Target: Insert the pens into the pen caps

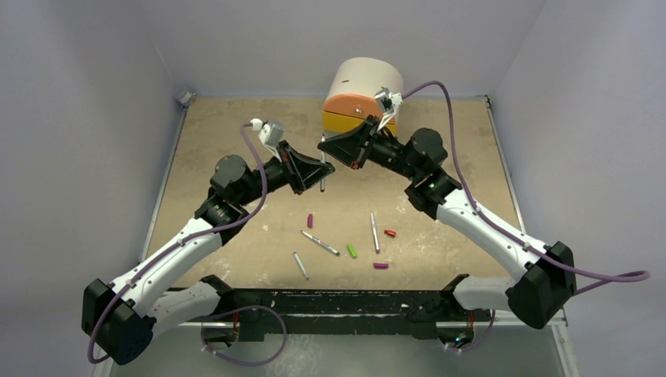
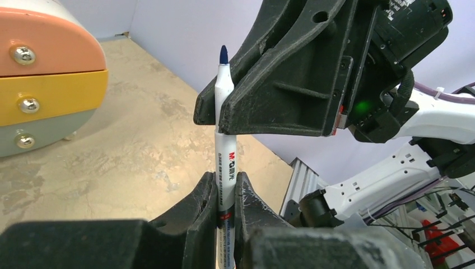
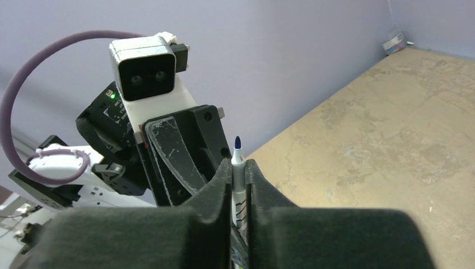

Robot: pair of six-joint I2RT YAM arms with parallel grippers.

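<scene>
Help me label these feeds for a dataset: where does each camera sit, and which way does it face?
Top: fixed above and behind the robot, looking down on the table; left arm and right arm show whole.
Left wrist: on the left arm, looking along the left claw, at frame bottom, toward the right claw and drawers.
Right wrist: on the right arm, looking past its own claw toward the left arm's camera.
Shared: both wrist views show the one pen both claws grip.

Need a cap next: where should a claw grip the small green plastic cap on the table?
Probably across the middle of the small green plastic cap, straight down from above: it lies flat on the tan table, both long sides clear of the nearest grey-white pen.
</scene>
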